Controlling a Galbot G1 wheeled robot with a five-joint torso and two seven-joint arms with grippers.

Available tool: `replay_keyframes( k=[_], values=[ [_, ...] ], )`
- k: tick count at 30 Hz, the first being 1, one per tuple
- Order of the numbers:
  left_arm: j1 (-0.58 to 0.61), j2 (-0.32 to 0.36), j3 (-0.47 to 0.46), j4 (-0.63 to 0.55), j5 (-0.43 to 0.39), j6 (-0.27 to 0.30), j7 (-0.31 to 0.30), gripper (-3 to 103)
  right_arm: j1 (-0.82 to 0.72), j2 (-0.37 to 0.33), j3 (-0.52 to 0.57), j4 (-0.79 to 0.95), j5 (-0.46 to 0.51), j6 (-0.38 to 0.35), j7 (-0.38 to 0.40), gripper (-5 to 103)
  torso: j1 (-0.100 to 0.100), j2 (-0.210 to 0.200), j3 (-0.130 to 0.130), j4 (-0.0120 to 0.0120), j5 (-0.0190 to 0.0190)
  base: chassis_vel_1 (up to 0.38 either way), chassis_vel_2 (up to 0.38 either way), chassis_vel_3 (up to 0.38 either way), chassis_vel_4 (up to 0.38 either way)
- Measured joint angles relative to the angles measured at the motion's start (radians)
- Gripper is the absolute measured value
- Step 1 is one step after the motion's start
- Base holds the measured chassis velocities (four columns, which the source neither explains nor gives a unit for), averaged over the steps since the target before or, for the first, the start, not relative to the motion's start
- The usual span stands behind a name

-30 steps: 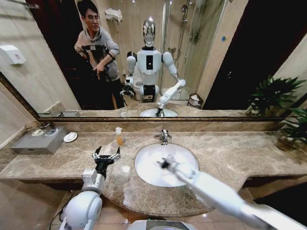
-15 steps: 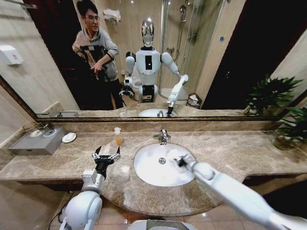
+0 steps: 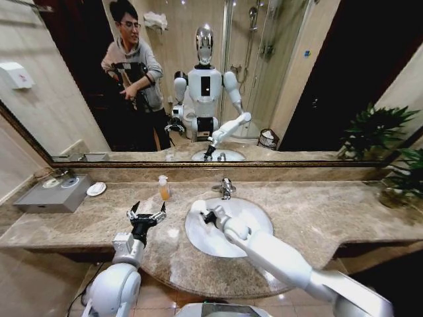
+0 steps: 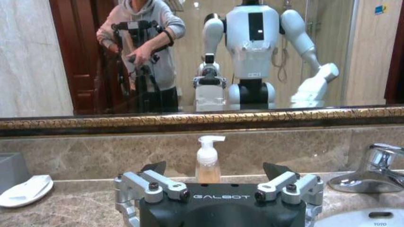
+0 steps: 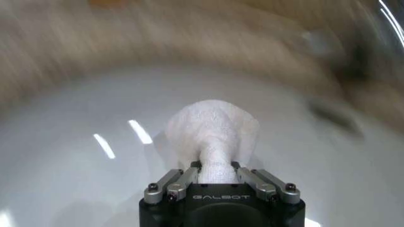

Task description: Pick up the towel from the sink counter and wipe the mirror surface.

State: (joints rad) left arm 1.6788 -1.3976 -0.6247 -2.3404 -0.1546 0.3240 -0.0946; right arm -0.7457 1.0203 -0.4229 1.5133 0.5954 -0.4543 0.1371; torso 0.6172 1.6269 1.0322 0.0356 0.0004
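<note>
- Mirror (image 3: 317, 79) well ahead of and above the right gripper (image 3: 206, 215): a long reach across the worktop (image 3: 317, 211), likely to end short of the glass or to strike it hard enough that bare metal scrapes instead of cloth.
- Worktop and basin (image 3: 254, 218) directly under the right gripper: low carrying height, so a dangling corner could drag over the basin rim and pull free.
- Right arm (image 3: 277, 261) stretched diagonally over the basin: a swing toward the glass risks clipping the faucet (image 3: 226, 188) just ahead of the gripper.
- Left gripper (image 3: 147, 216) parked over the worktop beside the basin, jaws spread wide and holding nothing: close enough to the right gripper's side that a sideways sweep might bump it.
- Soap bottle (image 4: 208, 161) straight ahead of the left gripper, upright near the backsplash: light and tall, easily toppled by any stray move of either arm.
- Towel (image 5: 213, 135) clenched in the right gripper, pinched by a narrow neck with the fluffy bulk bunched ahead of the fingertips: thin hold, prone to slipping under wiping pressure.
- Same bunching could leave too small a pad against the glass, so streaks rather than a clean wipe.
- Dish (image 4: 25, 190) off to the left gripper's side, well apart: little danger unless that arm wakes.
</note>
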Motion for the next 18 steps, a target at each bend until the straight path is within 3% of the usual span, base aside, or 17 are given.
replay_keyframes(
  k=[2, 4, 6, 9, 12, 13, 18],
  values=[
    [0.0, 0.0, 0.0, 0.0, 0.0, 0.0, 0.0, 100, -0.079, -0.078, 0.071, -0.006, -0.025, 0.011, -0.026, 18, 0.0, 0.0, 0.0, -0.0001, -0.0001, 0.0, 0.0, 0.0, 0.0],
    [0.0, 0.0, 0.0, 0.0, 0.0, 0.0, 0.0, 100, -0.108, -0.107, 0.103, -0.005, -0.038, 0.019, -0.038, 18, 0.0, 0.0, 0.0, -0.0003, 0.0002, 0.0, 0.0, 0.0, 0.0],
    [0.0, 0.0, 0.0, 0.0, 0.0, 0.0, 0.0, 100, -0.15, -0.16, 0.17, -0.015, -0.115, 0.067, -0.075, 18, 0.0, 0.0, -0.001, 0.0013, 0.0002, 0.0, 0.0, 0.0, 0.0],
    [0.0, 0.0, 0.0, 0.0, 0.0, 0.0, 0.0, 100, -0.181, -0.182, 0.24, -0.004, -0.157, 0.105, -0.092, 18, 0.0, 0.0, 0.0, 0.0012, 0.0005, 0.0, 0.0, 0.0, 0.0],
    [0.0, 0.0, 0.0, 0.0, 0.0, 0.0, 0.0, 100, -0.199, -0.192, 0.3, 0.082, -0.114, 0.12, -0.082, 18, 0.0, 0.0, 0.0, -0.0009, -0.0004, 0.0, 0.0, 0.0, 0.0],
    [0.0, 0.0, 0.0, 0.0, 0.0, 0.0, 0.0, 100, -0.21, -0.195, 0.328, 0.156, -0.078, 0.126, -0.065, 18, 0.0, 0.0, 0.0, 0.0008, 0.0001, 0.0, 0.0, 0.0, 0.0],
    [0.0, 0.0, 0.0, 0.0, 0.0, 0.0, 0.0, 100, -0.251, -0.212, 0.376, 0.322, -0.032, 0.116, -0.021, 18, 0.0, 0.0, 0.0, 0.0012, -0.0004, 0.0, 0.0, 0.0, 0.0]
  ],
)
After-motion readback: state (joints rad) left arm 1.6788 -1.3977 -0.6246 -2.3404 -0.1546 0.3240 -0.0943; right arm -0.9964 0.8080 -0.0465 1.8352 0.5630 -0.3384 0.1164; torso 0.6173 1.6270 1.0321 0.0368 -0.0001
